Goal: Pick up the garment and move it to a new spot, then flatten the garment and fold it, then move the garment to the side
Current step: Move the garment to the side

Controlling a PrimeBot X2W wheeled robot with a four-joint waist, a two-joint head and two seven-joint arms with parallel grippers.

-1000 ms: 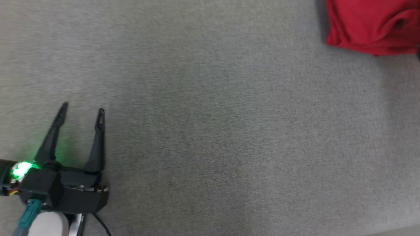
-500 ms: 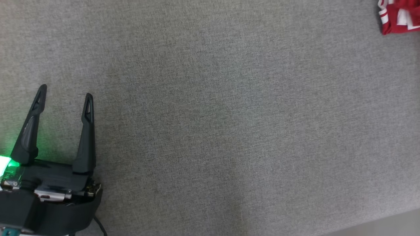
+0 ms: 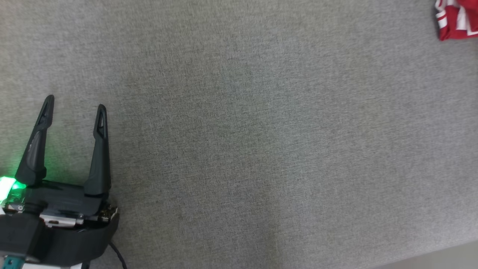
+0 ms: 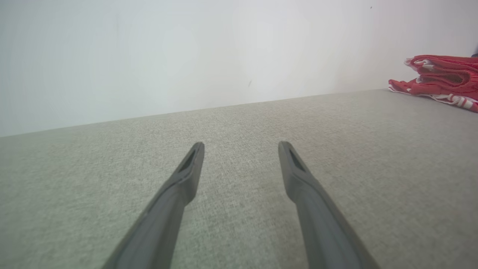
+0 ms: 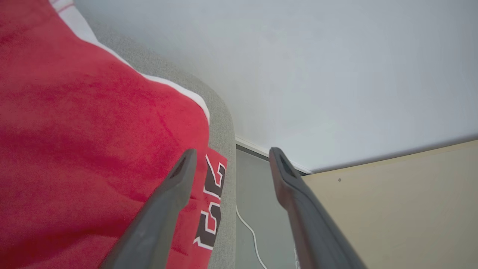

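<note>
While the left gripper [image 3: 75, 102] hovers with jaws spread over grey upholstery [image 3: 261, 149], the garment [image 3: 457, 22] lies bunched well off to its right, just beside the right gripper [image 5: 232, 151], whose empty jaws stand parted.

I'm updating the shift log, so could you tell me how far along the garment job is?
Looks done: the garment lies as a compact layered bundle at the far right edge of the grey surface. In hand: nothing; the left gripper and right gripper both stand open and empty, the right one by the garment. Left: apparently nothing.
</note>
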